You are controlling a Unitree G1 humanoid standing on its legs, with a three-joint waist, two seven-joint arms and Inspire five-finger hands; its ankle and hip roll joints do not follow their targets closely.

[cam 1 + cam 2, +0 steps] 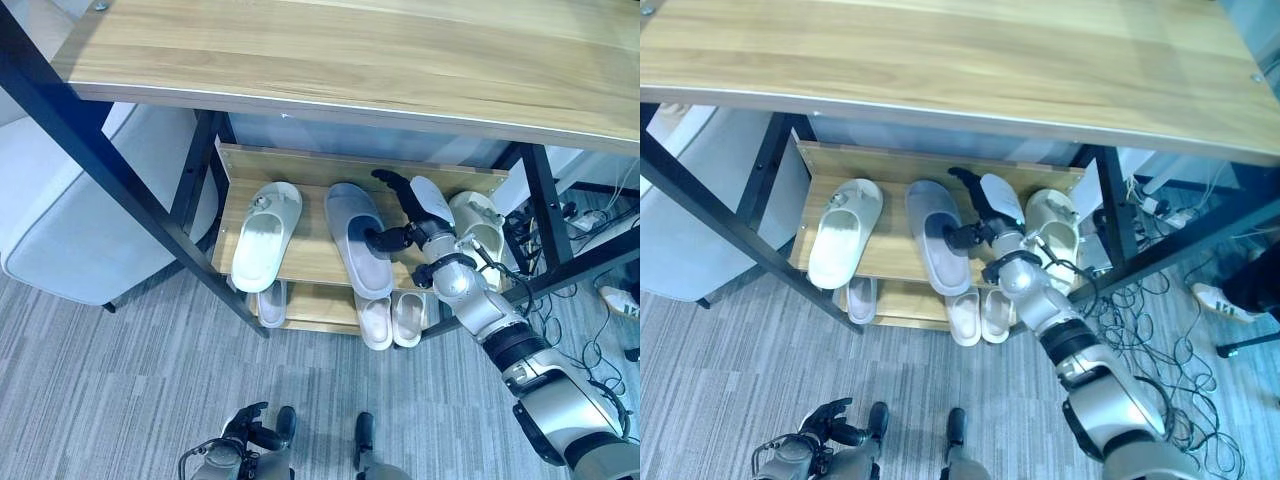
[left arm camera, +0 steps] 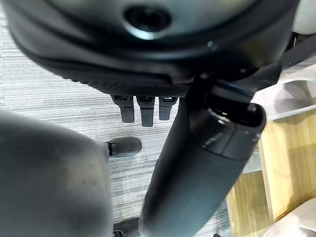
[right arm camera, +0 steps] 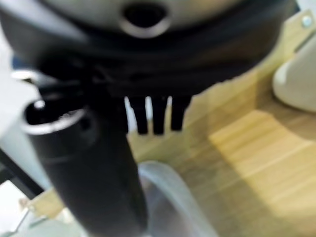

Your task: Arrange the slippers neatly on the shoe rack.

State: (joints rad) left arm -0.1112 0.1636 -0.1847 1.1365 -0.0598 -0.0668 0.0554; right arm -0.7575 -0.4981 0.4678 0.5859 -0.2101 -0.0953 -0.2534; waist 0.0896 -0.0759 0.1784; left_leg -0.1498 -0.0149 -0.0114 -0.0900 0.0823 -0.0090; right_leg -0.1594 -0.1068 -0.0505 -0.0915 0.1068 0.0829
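The wooden shoe rack [image 1: 304,262] stands under a table. Its top shelf carries an off-white slipper [image 1: 265,235] at the left, a grey-blue slipper [image 1: 355,240] in the middle and a cream slipper [image 1: 482,226] at the right. My right hand [image 1: 418,222] reaches in between the last two, open, with straight fingers toward the rack's back and the thumb beside the grey-blue slipper's strap. A pale slipper [image 1: 434,196] lies partly hidden behind that hand. In the right wrist view a pale slipper [image 3: 165,197] lies under the thumb. My left hand [image 1: 252,428] hangs low and relaxed.
The lower shelf holds one slipper [image 1: 272,303] at the left and a cream pair [image 1: 392,320] further right. The wooden tabletop [image 1: 350,50] overhangs the rack on black legs. A grey cushioned seat [image 1: 80,230] stands left. Cables [image 1: 570,330] and a person's shoe [image 1: 1220,300] lie right.
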